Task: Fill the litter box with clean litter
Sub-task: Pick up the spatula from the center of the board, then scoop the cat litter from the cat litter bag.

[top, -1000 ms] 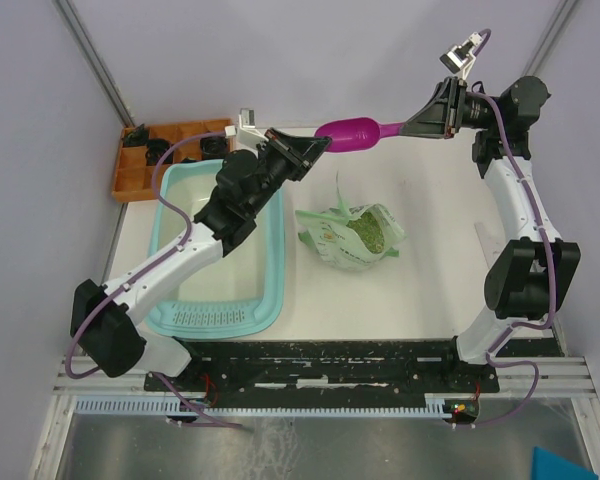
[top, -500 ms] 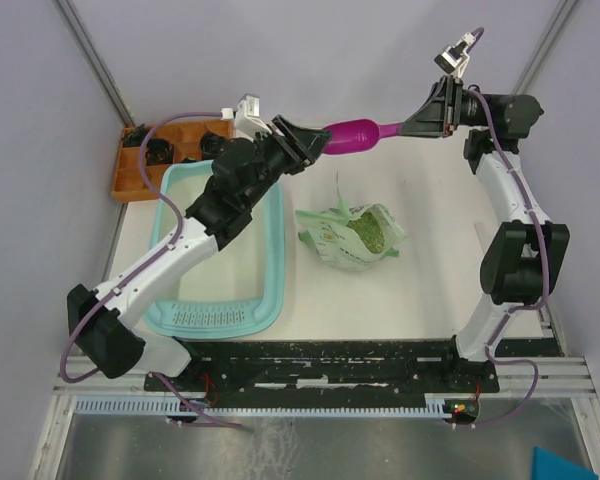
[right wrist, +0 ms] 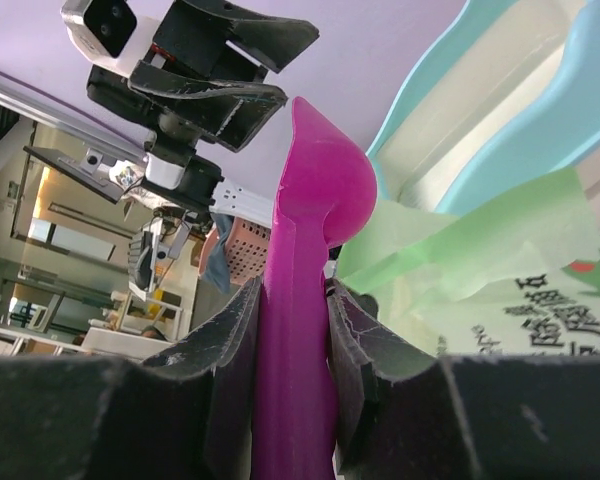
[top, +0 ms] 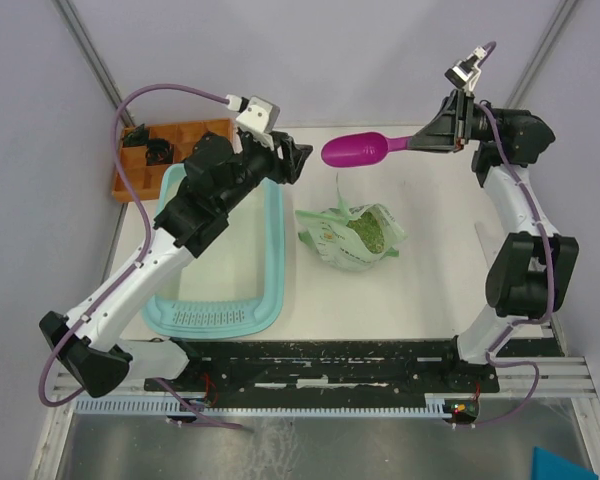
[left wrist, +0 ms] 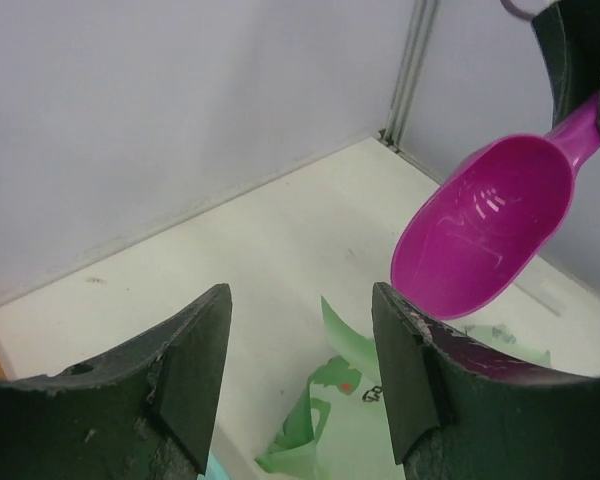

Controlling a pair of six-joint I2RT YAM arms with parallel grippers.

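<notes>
Much of the litter box (top: 277, 250) hides beneath the left arm (top: 180, 215).

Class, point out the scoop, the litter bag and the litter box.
scoop (top: 353, 150), top external view, its bowl.
litter bag (top: 332, 245), top external view, its printed side.
litter box (top: 206, 318), top external view, its grate strip.

magenta scoop (top: 352, 150), green bag (top: 329, 243), orange tray (top: 138, 182)
</notes>
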